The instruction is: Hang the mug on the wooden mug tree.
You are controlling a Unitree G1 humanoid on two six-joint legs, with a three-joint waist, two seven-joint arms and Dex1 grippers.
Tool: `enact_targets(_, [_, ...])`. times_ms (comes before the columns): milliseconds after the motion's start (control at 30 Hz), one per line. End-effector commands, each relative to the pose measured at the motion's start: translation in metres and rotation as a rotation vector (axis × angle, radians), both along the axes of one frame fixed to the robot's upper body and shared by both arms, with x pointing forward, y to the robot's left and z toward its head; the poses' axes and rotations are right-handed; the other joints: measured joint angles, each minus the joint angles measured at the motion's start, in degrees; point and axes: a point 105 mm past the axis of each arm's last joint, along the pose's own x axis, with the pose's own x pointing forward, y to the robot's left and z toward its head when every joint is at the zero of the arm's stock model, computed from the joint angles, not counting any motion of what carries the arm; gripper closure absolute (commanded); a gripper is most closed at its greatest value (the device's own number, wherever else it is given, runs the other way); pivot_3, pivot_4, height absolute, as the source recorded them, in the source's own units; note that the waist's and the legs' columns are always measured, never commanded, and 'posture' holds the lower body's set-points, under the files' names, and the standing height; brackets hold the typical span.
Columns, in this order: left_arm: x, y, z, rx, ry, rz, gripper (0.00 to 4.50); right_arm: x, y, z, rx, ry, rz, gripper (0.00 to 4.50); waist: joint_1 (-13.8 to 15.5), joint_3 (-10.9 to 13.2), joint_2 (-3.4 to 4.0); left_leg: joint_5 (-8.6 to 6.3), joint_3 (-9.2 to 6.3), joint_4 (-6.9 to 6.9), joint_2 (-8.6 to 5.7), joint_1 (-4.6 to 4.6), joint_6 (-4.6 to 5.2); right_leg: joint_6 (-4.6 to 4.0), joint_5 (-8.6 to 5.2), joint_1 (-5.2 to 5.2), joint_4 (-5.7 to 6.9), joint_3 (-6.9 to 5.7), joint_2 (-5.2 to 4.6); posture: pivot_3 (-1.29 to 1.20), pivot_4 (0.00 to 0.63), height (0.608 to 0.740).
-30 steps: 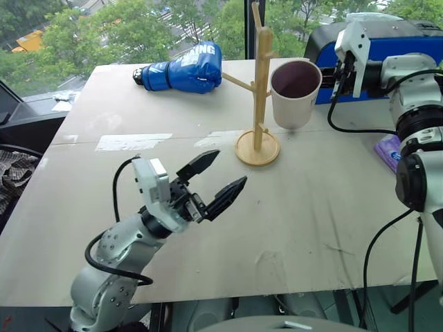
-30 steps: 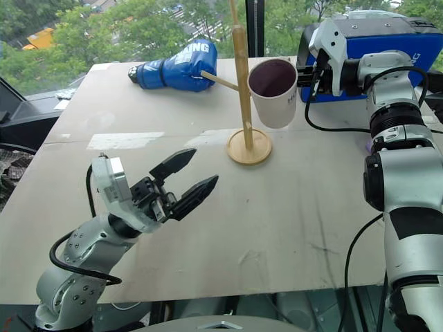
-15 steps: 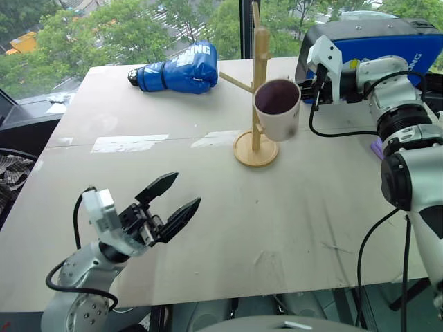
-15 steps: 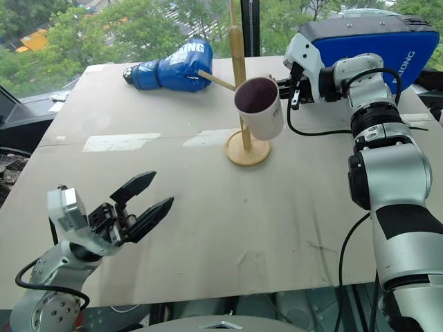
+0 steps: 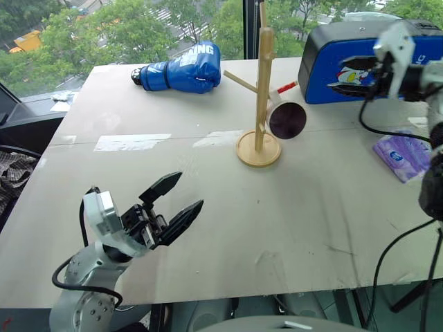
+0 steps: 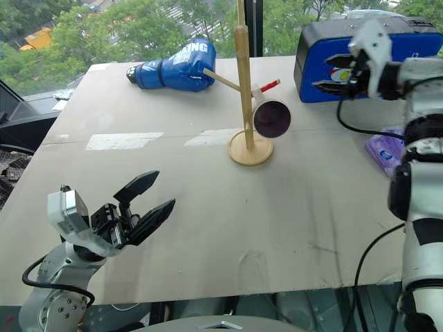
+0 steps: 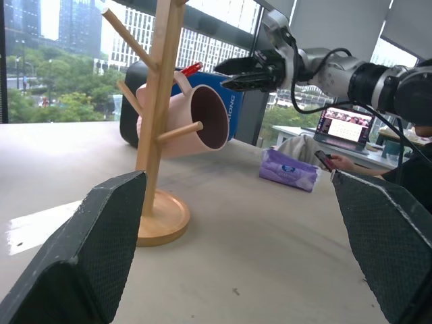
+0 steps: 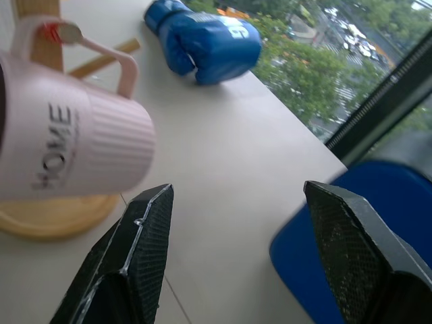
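The mug [image 5: 286, 119] hangs by its handle on the red-tipped peg of the wooden mug tree [image 5: 261, 90], mouth facing near. Right gripper [image 5: 354, 71] is partly open and empty, right of the mug, before a blue case [image 5: 339, 48]. Left gripper [image 5: 178, 199] is parted, empty, over the near-left table [image 5: 291, 207]

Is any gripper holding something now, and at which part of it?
Nothing is held. The mug hangs by its handle on the wooden mug tree.

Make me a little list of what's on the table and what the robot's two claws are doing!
mug: hanging by its handle on the red-tipped peg, mouth facing the camera
wooden mug tree: upright on the table
right gripper: open, empty, off to the mug's right
left gripper: open, empty, over the near table
boxing glove: blue, at the far edge
blue case: far right
purple packet: right edge
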Motion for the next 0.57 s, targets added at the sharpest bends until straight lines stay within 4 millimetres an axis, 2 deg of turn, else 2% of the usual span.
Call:
enact_targets(33, [0.002,0.003,-0.001,0.024,0.004,-0.011,0.00,-0.027,-0.026,-0.002,0.037,-0.034,-0.028,1.44,0.1,0.0,-0.02,0.00,0.00,-0.03,0.00,0.00,0.00,0.00,0.00,0.01,0.00,0.00,0.00,0.00,0.150,0.740])
enact_targets(233, [0.005,0.023,-0.015,0.073,0.061,0.006,0.00,-0.097,-0.058,-0.058,0.108,0.079,-0.173,1.44,0.9,-0.1,0.18,0.00,-0.08,0.07,0.07,-0.13,0.02,0.01,0.00,-0.03,0.02,-0.07,0.03,0.00,0.150,0.740])
enact_targets(400, [0.009,0.040,-0.042,0.185,0.150,0.100,0.00,-0.155,-0.059,-0.104,0.157,0.203,-0.291,1.44,1.4,-0.2,0.14,-0.03,-0.11,0.07,0.07,0.05,0.05,0.02,0.00,0.15,0.02,-0.08,0.07,0.00,0.150,0.740])
enact_targets(467, [0.011,0.044,-0.048,0.215,0.181,0.121,0.00,-0.171,-0.060,-0.122,0.143,0.253,-0.332,1.44,1.5,-0.2,0.11,-0.18,-0.03,0.03,0.04,0.32,0.31,0.02,0.00,0.40,0.03,-0.01,0.03,0.00,0.150,0.740])
enact_targets(567, [0.016,0.047,-0.053,0.233,0.195,0.124,0.00,-0.180,-0.064,-0.136,0.150,0.278,-0.393,1.44,1.4,-0.1,0.10,-0.25,-0.06,0.05,0.05,0.77,0.41,0.02,0.00,0.93,-0.06,-0.06,0.02,0.00,0.150,0.740])
